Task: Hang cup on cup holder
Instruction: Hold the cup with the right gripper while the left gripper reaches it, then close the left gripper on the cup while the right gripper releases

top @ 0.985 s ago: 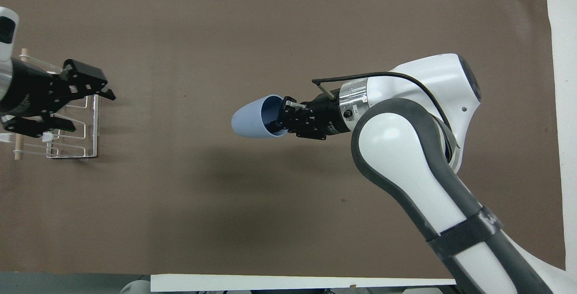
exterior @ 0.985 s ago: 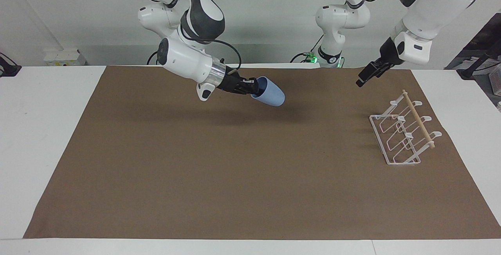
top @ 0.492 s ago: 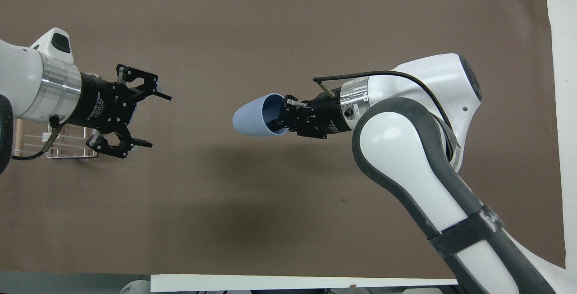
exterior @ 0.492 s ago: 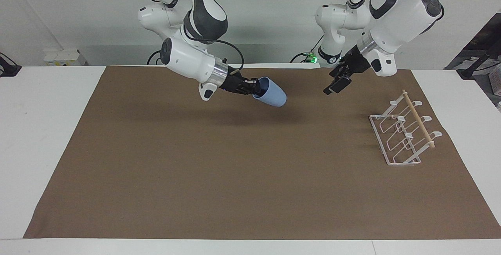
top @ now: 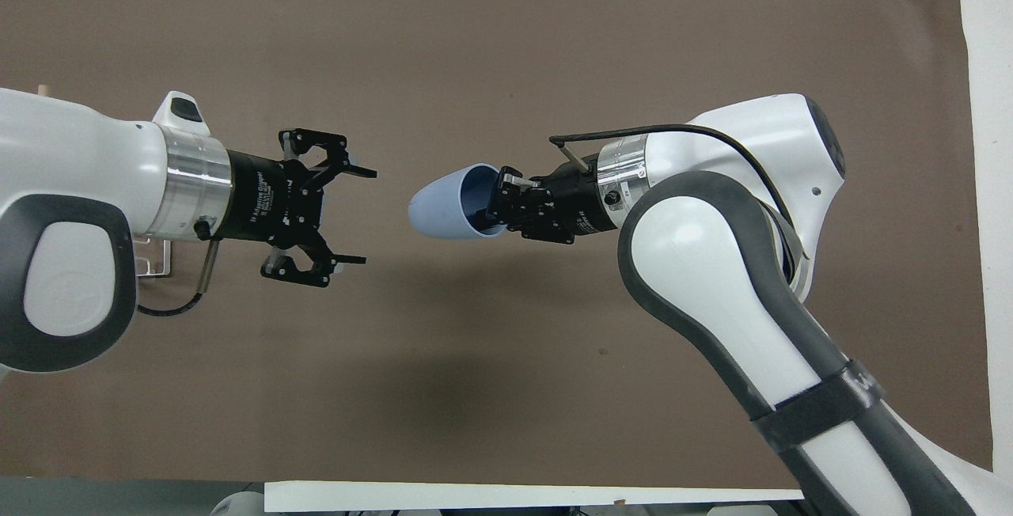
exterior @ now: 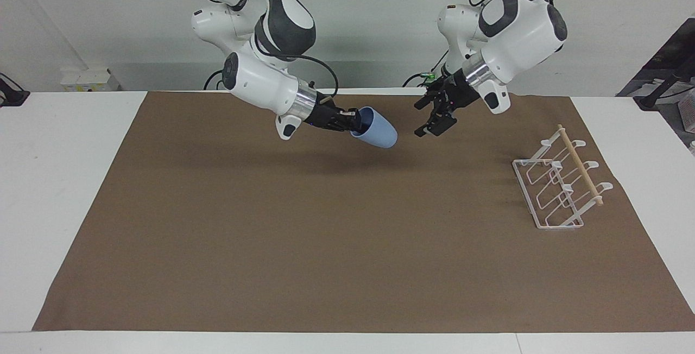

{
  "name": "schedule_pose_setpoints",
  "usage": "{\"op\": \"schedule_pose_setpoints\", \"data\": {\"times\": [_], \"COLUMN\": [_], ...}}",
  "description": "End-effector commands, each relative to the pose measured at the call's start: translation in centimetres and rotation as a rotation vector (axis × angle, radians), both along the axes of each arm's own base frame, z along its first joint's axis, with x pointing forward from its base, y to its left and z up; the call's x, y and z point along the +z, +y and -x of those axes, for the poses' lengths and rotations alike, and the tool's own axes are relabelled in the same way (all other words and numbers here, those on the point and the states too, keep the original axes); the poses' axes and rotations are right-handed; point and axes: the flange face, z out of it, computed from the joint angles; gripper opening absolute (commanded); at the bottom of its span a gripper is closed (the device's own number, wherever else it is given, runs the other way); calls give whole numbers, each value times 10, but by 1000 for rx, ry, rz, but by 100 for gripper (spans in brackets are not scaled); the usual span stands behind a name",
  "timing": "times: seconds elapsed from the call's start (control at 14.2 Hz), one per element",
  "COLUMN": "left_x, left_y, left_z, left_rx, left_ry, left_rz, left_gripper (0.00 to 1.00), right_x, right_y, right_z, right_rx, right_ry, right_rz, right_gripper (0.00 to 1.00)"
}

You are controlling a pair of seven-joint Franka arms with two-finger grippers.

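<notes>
Handover pending: my left gripper (exterior: 429, 120) has swung from the cup holder (exterior: 559, 185), fingers spread, facing the cup (exterior: 378, 130) pinched in my right gripper (exterior: 350, 120).

Hidden and cut off, relative to the cup holder

From overhead I'm seeing the left arm covering nearly all of the cup holder (top: 154, 259); one right gripper (top: 498, 203) finger is sitting inside the cup (top: 447, 207), partly out of sight.

A narrow open gap separates the left tool (exterior: 425, 120), fingers spread, from the cup (exterior: 378, 131) clamped on the right tool (exterior: 353, 121); the cup holder (exterior: 559, 184) stands apart, unobstructed
</notes>
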Motion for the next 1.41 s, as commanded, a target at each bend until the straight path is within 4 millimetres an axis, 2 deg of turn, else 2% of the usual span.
{"op": "schedule_pose_setpoints", "data": {"times": [0.0,0.14,0.21,0.42,0.49,0.63,0.7,0.84,0.98,1.06,1.34], "left_x": [-7,-23,-26,-30,-36,-39,-39,-37,-37,-36,-32], "left_y": [-24,-46,-50,-51,-52,-52,-52,-53,-54,-55,-56], "left_z": [9,10,9,7,5,4,3,2,1,1,-1], "left_rx": [65,133,152,157,160,165,166,163,162,153,165], "left_ry": [8,49,44,46,56,63,64,60,60,54,54], "left_rz": [62,66,66,62,55,54,54,55,56,55,61], "left_gripper": [100,99,100,100,99,96,88,66,57,37,36], "right_x": [1,1,1,0,0,0,0,0,0,0,0], "right_y": [-2,-2,-2,-2,-2,-2,-2,-2,-2,-2,-2], "right_z": [0,0,0,0,0,0,0,0,0,0,0], "right_rx": [-12,-12,-12,-12,-12,-12,-12,-14,-14,-14,-13], "right_ry": [9,9,9,10,10,10,10,9,9,9,12], "right_rz": [-14,-14,-14,-13,-13,-13,-13,-13,-13,-13,-13], "right_gripper": [0,0,0,0,0,0,0,0,0,0,0]}}
